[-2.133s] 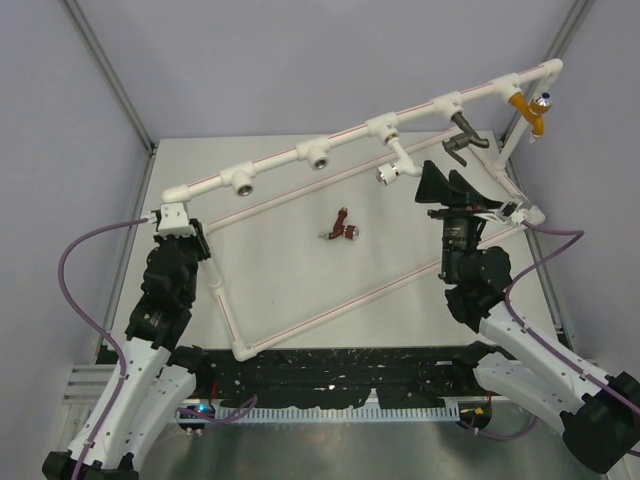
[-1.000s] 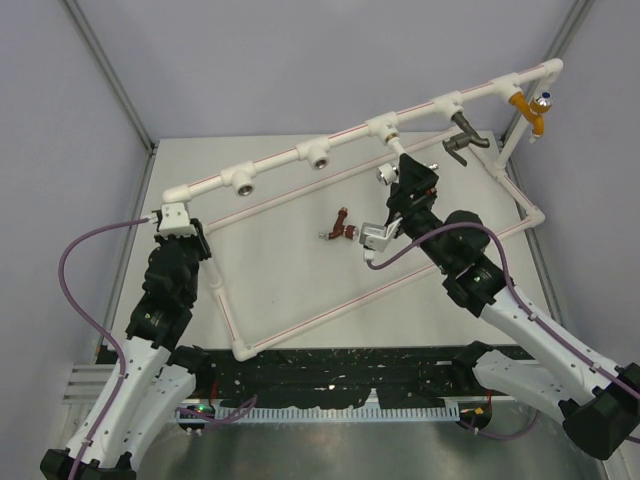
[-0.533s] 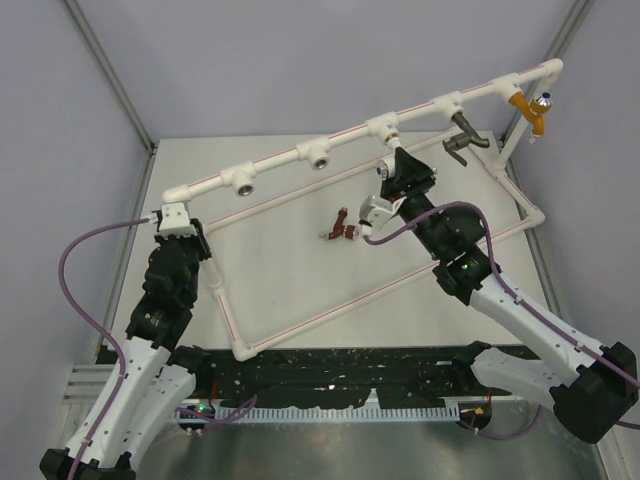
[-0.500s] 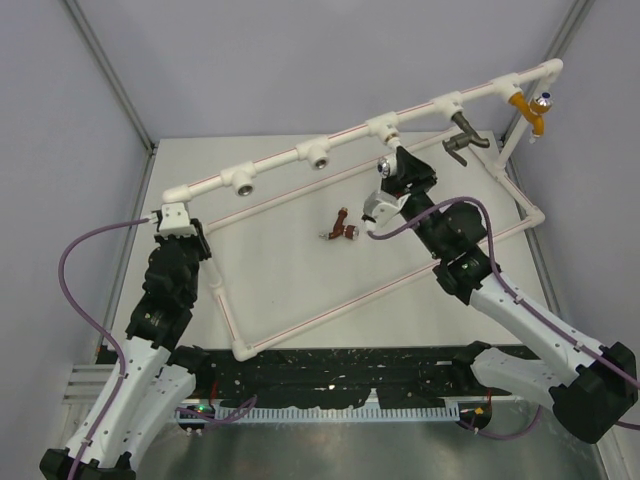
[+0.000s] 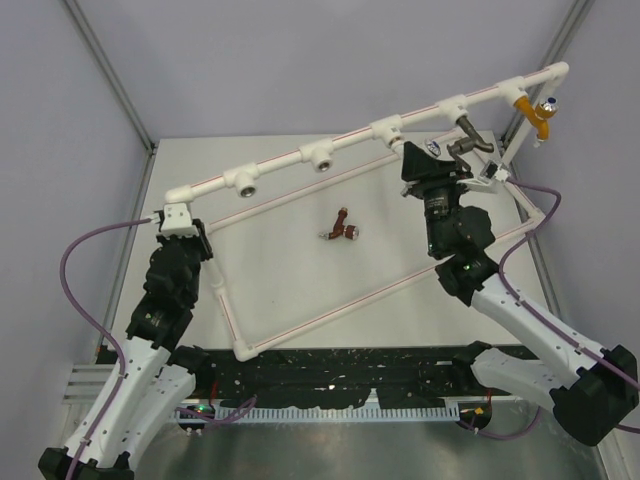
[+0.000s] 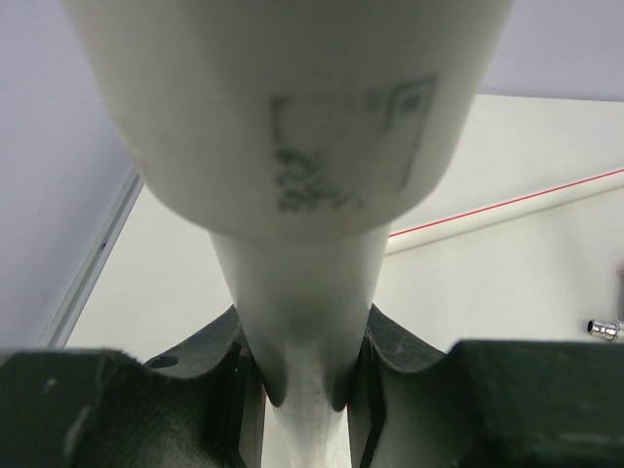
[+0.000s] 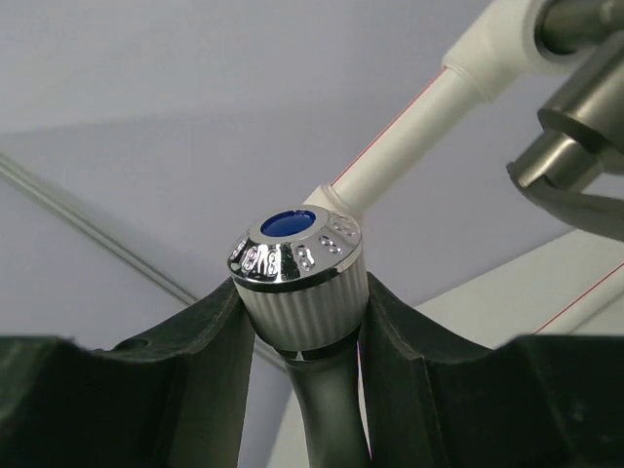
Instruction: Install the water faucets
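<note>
Both clamped, R hand (image 7: 303,327) gripping white faucet (image 7: 297,255), L hand (image 6: 304,363) gripping pipe (image 6: 292,127)

White faucet (image 7: 294,249) body hidden (inside right claw (image 7: 304,297)); pipe (image 6: 292,117) blurred.

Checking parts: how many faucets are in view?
4: orange faucet and grey faucet fitted on the pipe, white faucet in the right tool, reddish-brown faucet loose on the table.
</note>
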